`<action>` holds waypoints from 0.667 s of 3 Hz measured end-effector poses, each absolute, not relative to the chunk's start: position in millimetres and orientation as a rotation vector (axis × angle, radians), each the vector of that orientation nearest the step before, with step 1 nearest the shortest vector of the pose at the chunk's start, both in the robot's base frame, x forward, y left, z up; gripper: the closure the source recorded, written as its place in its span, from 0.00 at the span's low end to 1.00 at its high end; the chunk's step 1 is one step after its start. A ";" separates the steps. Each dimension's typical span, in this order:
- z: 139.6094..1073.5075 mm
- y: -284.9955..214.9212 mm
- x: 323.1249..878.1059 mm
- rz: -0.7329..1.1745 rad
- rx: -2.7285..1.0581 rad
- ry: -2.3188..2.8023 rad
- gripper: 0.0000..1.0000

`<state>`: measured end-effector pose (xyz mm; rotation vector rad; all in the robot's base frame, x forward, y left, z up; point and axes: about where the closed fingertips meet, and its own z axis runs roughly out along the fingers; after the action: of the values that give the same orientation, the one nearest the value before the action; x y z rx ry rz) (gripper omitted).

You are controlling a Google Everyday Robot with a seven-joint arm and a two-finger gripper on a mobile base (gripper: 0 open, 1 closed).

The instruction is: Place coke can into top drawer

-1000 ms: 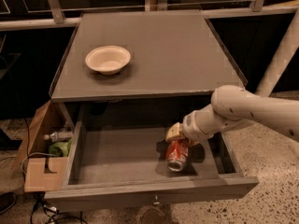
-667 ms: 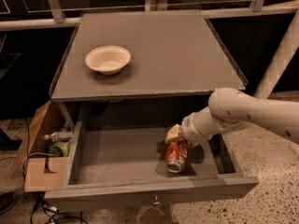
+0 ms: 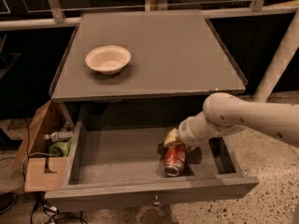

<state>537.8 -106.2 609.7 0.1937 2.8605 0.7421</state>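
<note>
The top drawer (image 3: 117, 158) is pulled out below the grey cabinet top, its flat grey bottom showing. The red coke can (image 3: 174, 158) lies tilted on the drawer bottom, right of centre, with its silver end toward the drawer front. My gripper (image 3: 172, 139) reaches in from the right on the white arm and sits right at the can's upper end, inside the drawer. The contact between gripper and can is hidden by the wrist.
A cream bowl (image 3: 108, 59) stands on the cabinet top (image 3: 177, 50) at the left. A cardboard box (image 3: 39, 171) with a bottle (image 3: 58, 136) and something green sits on the floor left of the drawer. A white post (image 3: 280, 59) rises at the right.
The arm has shifted slightly to the left. The can has moved slightly toward the drawer front.
</note>
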 end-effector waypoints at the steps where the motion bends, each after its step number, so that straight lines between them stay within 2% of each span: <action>1: 606.8 -103.6 538.2 0.751 0.189 2.868 1.00; 2: 607.1 -103.6 538.2 0.751 0.189 2.868 0.85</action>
<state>538.2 -103.6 607.1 0.1894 2.8685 0.7513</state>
